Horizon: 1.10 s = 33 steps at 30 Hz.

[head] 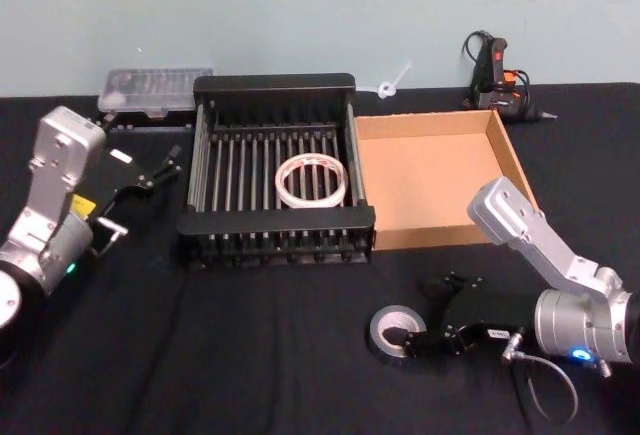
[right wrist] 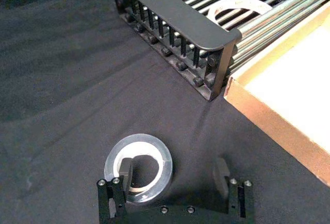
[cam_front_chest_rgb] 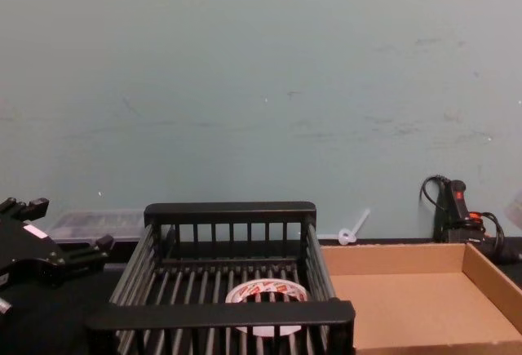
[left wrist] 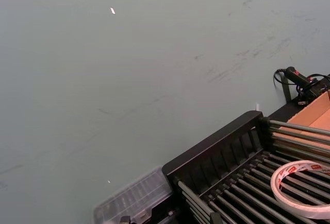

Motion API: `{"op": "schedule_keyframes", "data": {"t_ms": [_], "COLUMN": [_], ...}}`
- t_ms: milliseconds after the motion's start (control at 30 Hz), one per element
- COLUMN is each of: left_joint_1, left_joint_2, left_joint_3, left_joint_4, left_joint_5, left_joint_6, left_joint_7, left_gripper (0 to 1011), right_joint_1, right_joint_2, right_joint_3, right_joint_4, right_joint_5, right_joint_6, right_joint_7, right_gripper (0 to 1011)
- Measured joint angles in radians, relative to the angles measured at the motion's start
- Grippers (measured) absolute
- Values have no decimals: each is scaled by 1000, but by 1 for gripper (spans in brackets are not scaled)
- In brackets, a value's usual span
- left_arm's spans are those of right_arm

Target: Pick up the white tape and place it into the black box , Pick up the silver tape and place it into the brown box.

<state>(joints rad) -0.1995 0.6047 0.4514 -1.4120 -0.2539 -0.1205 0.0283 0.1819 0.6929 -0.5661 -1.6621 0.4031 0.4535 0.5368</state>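
Tape, silver point(head: 396, 332), flat near the surface's front edge, straddled by the released right pincer point(head: 417, 327) for gripping its wall; white tape point(head: 312, 179) in black box point(head: 275, 87); left pincer point(head: 152, 171) released, idle.

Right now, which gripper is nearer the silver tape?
Right. The right gripper has one finger in the silver tape's hole, jaws open. The left gripper is off the black box's left side.

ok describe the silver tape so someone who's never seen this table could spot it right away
On the black tablecloth, look in front of the black box and brown box, toward the robot. The silver tape lies flat there, with one finger of the open right gripper in its hole. It is a thick grey roll on the cloth; the white tape lies inside the black box.
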Motion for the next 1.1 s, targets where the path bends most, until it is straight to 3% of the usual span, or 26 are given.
{"op": "schedule_keyframes", "data": {"t_ms": [567,1100], "left_joint_1": [0,0], "left_joint_2": [0,0], "left_joint_3": [0,0], "left_joint_4": [0,0], "left_joint_5": [0,0], "left_joint_6": [0,0], "left_joint_7": [0,0], "left_gripper": [1001,1001], "right_joint_1": [-1,-1], "right_joint_2": [0,0], "right_joint_3": [1,1], "right_joint_4": [-1,-1], "right_joint_5": [0,-1], "right_joint_6": [1,2], "right_joint_7": [0,0], "right_gripper": [969,510]}}
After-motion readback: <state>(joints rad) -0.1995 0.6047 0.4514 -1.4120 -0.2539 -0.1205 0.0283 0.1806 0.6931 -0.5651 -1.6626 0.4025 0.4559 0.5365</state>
